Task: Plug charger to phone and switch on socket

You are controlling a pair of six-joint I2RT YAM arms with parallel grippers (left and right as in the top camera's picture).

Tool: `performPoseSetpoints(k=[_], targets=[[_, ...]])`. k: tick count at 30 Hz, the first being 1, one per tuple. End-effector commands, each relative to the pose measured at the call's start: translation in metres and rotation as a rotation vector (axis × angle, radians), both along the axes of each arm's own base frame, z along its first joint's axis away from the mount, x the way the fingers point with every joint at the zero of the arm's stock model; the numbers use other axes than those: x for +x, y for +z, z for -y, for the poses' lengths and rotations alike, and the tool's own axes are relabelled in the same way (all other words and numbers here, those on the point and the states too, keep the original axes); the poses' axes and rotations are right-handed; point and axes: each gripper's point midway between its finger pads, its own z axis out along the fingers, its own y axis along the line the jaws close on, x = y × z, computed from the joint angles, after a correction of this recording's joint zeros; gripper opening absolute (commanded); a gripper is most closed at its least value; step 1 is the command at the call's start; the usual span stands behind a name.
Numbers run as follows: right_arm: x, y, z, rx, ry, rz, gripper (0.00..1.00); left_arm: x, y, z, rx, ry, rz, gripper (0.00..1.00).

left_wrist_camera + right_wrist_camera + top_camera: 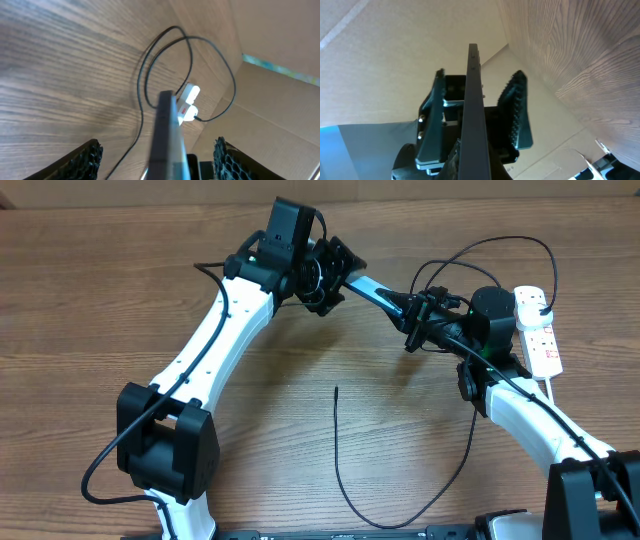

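Teal sliver of phone point(375, 293) in the overhead view, carried off the wooden counter point(100, 310) and bridging the two arms in the upper middle of the frame. Clamped on its right-hand end: right end effector point(415, 320). From that wrist camera the phone point(471, 115) runs edge-on up the centre of the frame. At the other end, left end effector point(338, 280) spread wide, fingers point(86, 159) standing either side of the phone point(167, 135) with a gap on both sides; not touching, as far as I can tell. Black charger cable point(338, 450) lies on the counter lower in the frame. Its free tip point(336, 390) points up toward the phone but sits well apart from it and from both end effectors, held by nothing. White power strip point(540, 335) at the right edge, beyond the right arm, thin black cable looping to it; switch position cannot be told. Judgement: step in hand is positioning or handing over the phone ahead of plugging in. Nothing connected yet, switch not addressed. Next move likely calls for the left fingers either to close squarely on the phone's edges, or to back off and go down for the cable tip. That tip is small and lies flat, so it needs a precise pinch near the connector.
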Motion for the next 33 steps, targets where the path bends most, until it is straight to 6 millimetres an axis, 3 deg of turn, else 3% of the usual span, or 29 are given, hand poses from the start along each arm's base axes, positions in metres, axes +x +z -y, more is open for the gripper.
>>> performPoseSetpoints(k=[1, 9, 11, 18, 33], targets=[[0.004, 0.012, 0.001, 0.086, -0.027, -0.074, 0.04, -0.004, -0.008, 0.009, -0.023, -0.004, -0.041, 0.75], [0.003, 0.012, 0.001, 0.086, -0.024, -0.073, 0.04, 0.002, 0.0, 0.015, -0.05, 0.008, -0.012, 0.73], [0.003, 0.012, 0.001, 0.086, -0.024, -0.073, 0.04, 0.002, -0.001, 0.014, -0.046, 0.012, -0.011, 0.59], [0.003, 0.012, 0.001, 0.086, -0.023, -0.073, 0.04, 0.003, -0.002, 0.014, -0.042, 0.015, -0.01, 0.43], [0.003, 0.012, 0.001, 0.087, -0.022, -0.073, 0.04, 0.007, -0.004, 0.01, -0.018, 0.038, 0.003, 0.42]])
